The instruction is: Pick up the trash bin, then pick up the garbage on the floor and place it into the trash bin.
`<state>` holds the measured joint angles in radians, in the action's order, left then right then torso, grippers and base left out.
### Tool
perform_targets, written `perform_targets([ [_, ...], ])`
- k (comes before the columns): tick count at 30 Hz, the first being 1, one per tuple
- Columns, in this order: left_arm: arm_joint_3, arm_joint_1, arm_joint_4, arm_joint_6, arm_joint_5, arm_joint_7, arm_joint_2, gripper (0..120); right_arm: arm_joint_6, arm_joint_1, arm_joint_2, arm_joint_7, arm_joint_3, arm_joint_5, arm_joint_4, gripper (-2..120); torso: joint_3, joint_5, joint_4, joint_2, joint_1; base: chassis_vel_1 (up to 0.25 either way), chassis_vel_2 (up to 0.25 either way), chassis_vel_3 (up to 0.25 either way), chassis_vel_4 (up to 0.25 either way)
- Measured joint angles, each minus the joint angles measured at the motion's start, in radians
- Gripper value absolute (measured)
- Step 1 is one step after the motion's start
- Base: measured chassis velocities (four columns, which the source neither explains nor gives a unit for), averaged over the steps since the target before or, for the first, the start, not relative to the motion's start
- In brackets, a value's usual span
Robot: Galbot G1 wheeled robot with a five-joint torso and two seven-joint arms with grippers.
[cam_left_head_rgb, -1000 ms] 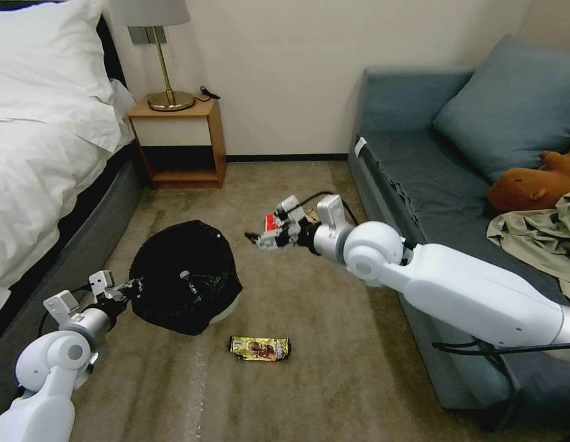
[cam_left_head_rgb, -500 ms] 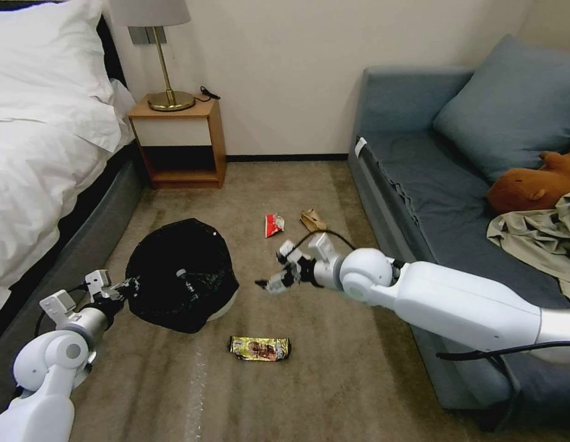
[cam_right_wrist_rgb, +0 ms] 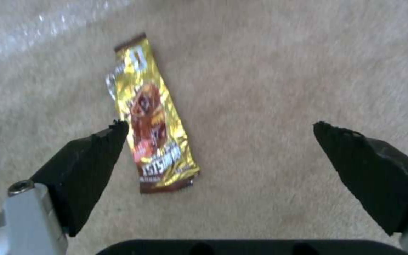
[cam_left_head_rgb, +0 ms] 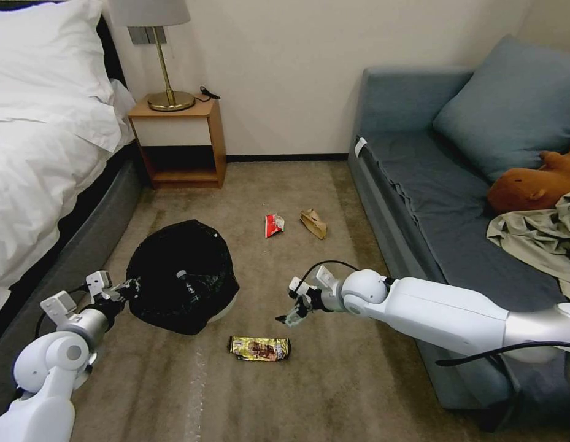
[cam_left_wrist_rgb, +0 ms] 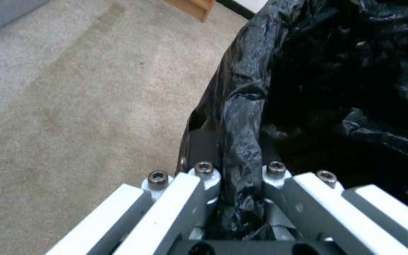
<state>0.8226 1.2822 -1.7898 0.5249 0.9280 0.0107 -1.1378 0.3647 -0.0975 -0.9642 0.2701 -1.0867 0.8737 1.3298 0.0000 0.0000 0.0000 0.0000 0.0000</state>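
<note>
Right end effector [cam_left_head_rgb: 289,317] hung wide open just above the gold wrapper [cam_left_head_rgb: 259,348], which lay lengthwise off toward one finger; left end effector [cam_left_head_rgb: 126,287] clamped the trash bin [cam_left_head_rgb: 181,276] rim.

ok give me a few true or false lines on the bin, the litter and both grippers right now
1. The left gripper is shut on the black bag at the trash bin's rim. True.
2. The right gripper holds the gold-yellow snack wrapper. False: it is open and empty above the wrapper, which lies on the carpet.
3. The red-white packet and brown paper bag lie on the floor. True.
4. The trash bin stands on the sofa. False: it is over the carpet beside the bed.
</note>
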Motion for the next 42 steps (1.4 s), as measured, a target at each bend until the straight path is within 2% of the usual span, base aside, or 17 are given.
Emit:
perform_targets([
  [9, 0.004, 0.003, -0.003, 0.001, -0.013, -0.004, -0.009, 4, 0.006, -0.013, -0.057, 0.085, -0.034, -0.035, -0.098, 100, 0.000, -0.0001, 0.0000, 0.000, 0.000, 0.000, 0.000, 0.000, 0.000],
  [13, 0.006, 0.004, -0.003, 0.001, -0.014, -0.005, -0.012, 4, 0.006, -0.017, -0.071, 0.092, -0.041, -0.037, -0.111, 100, 0.000, -0.0001, -0.0001, 0.000, 0.000, 0.000, 0.000, 0.000, 0.000],
  [16, 0.016, 0.011, -0.003, 0.001, -0.016, -0.008, -0.017, 4, 0.008, -0.029, -0.134, 0.120, -0.053, -0.039, -0.174, 100, 0.000, -0.0002, -0.0001, 0.000, 0.000, 0.000, 0.000, 0.000, 0.000],
  [17, 0.016, 0.011, -0.003, 0.001, -0.016, -0.008, -0.017, 4, 0.008, -0.029, -0.134, 0.120, -0.053, -0.039, -0.174, 100, 0.000, -0.0002, -0.0001, 0.000, 0.000, 0.000, 0.000, 0.000, 0.000],
  [19, 0.022, 0.017, -0.003, 0.001, -0.017, -0.010, -0.017, 4, 0.007, -0.033, -0.193, 0.134, -0.064, -0.042, -0.226, 100, 0.000, -0.0001, 0.0001, 0.000, 0.000, 0.000, 0.000, 0.000, 0.000],
  [22, 0.025, 0.020, -0.003, 0.001, -0.018, -0.011, -0.017, 4, 0.002, -0.036, -0.225, 0.144, -0.070, -0.048, -0.256, 100, 0.000, -0.0002, 0.0002, 0.000, 0.000, 0.000, 0.000, 0.000, 0.000],
  [24, 0.029, 0.025, -0.003, 0.001, -0.018, -0.012, -0.017, 4, -0.018, -0.041, -0.275, 0.175, -0.082, -0.069, -0.323, 100, 0.000, 0.0000, 0.0004, 0.000, 0.000, 0.000, 0.000, 0.000, 0.000],
  [34, 0.032, 0.025, 0.006, -0.001, -0.016, -0.015, -0.008, 4, -0.065, -0.067, -0.299, 0.226, -0.082, -0.107, -0.434, 100, 0.000, -0.0002, -0.0001, 0.000, 0.000, 0.000, 0.000, 0.000, 0.000],
  [37, 0.026, 0.017, 0.022, -0.004, -0.015, -0.016, -0.003, 4, -0.093, -0.098, -0.335, 0.257, -0.058, -0.141, -0.532, 100, 0.000, -0.0001, 0.0000, 0.000, 0.000, 0.000, 0.000, 0.000, 0.000],
  [42, 0.025, 0.016, 0.033, -0.007, -0.014, -0.018, 0.000, 4, -0.114, -0.114, -0.364, 0.280, -0.047, -0.161, -0.603, 100, 0.000, 0.0000, 0.0000, 0.000, 0.000, 0.000, 0.000, 0.000, 0.000],
])
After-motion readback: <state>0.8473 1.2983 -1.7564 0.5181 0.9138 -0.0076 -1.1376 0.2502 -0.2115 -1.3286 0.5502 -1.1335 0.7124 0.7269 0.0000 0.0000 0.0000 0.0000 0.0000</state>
